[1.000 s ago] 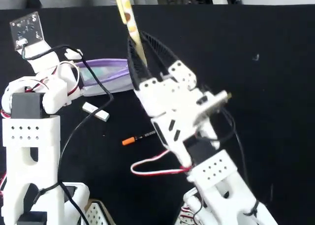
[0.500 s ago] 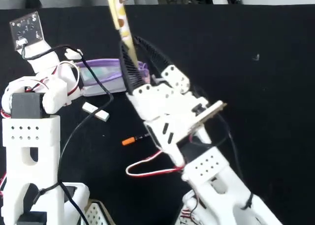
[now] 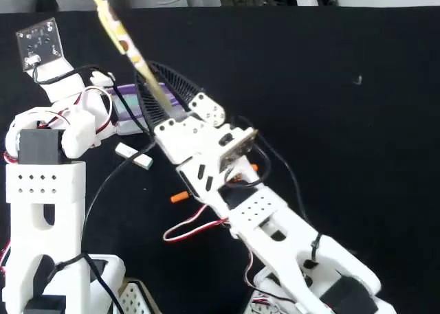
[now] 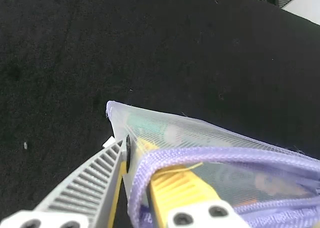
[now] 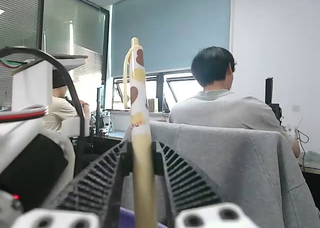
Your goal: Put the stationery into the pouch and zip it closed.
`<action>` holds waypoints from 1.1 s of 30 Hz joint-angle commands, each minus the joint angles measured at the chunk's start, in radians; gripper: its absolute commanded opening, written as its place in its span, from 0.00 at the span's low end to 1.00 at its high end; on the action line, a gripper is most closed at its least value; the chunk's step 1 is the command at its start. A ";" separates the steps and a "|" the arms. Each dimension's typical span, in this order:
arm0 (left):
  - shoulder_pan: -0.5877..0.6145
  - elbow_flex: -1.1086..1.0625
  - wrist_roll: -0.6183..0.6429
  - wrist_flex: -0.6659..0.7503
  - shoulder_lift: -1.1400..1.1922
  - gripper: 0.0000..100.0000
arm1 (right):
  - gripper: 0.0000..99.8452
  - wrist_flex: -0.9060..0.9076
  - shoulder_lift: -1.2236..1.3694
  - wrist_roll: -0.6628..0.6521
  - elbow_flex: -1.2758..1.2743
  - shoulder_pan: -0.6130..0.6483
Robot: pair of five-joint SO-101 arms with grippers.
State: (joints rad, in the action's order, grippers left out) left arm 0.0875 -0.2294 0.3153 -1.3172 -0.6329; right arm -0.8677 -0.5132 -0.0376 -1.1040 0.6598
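A yellow pen [image 3: 120, 32] with brown spots stands tilted up and to the left, and my right gripper [image 3: 146, 77] is shut on its lower half. In the right wrist view the pen [image 5: 138, 118] rises between the two black fingers [image 5: 107, 173]. The gripper hangs just above the purple mesh pouch [image 3: 122, 111]. My left gripper [image 4: 132, 163] is shut on the pouch's [image 4: 210, 153] open zipper edge, and something green and yellow shows inside the mesh. A white eraser [image 3: 134, 156] and an orange-capped marker [image 3: 179, 196] lie on the black table in front of the pouch.
The right arm's white body [image 3: 206, 156] crosses over the marker and covers the pouch's right end. The left arm's tower [image 3: 41, 190] stands at the left edge, with cables [image 3: 117, 176] hanging down by the eraser. Bare black table [image 3: 344, 87] lies to the right.
The right arm has swung left with the pen, from beside the pouch's right end to above its middle. The pen now leans further left. The left arm has kept still.
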 commanded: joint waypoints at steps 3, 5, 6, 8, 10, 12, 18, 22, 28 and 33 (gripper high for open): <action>-0.004 0.016 0.011 0.028 -0.006 0.03 | 0.01 -0.037 -0.031 -0.020 0.008 0.017; -0.004 0.016 0.011 0.028 -0.008 0.03 | 0.01 -0.034 -0.062 -0.017 -0.013 0.018; -0.004 0.016 0.011 0.028 -0.009 0.03 | 0.01 -0.034 -0.077 -0.018 -0.027 0.032; -0.002 0.016 0.011 0.028 -0.011 0.03 | 0.01 -0.034 -0.108 -0.023 -0.054 0.054; -0.002 0.016 0.011 0.025 -0.014 0.03 | 0.01 -0.034 -0.130 -0.023 -0.068 0.060; -0.002 0.016 0.011 0.023 -0.014 0.03 | 0.01 -0.031 -0.142 -0.023 -0.073 0.064; 0.038 0.016 0.011 0.021 -0.014 0.03 | 0.01 0.087 -0.142 -0.025 -0.073 0.063; 0.033 0.021 0.011 0.018 -0.015 0.03 | 0.01 0.083 -0.110 -0.055 -0.056 0.034; 0.042 0.031 0.011 -0.003 -0.015 0.03 | 0.01 -0.014 0.084 -0.094 -0.025 0.026; 0.077 0.036 0.011 -0.003 -0.015 0.03 | 0.02 -0.123 0.208 -0.094 -0.028 0.031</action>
State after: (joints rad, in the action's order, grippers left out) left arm 0.1304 -0.2294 0.3153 -1.3203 -0.6329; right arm -0.9367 -0.3966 -0.1250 -1.1699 0.7119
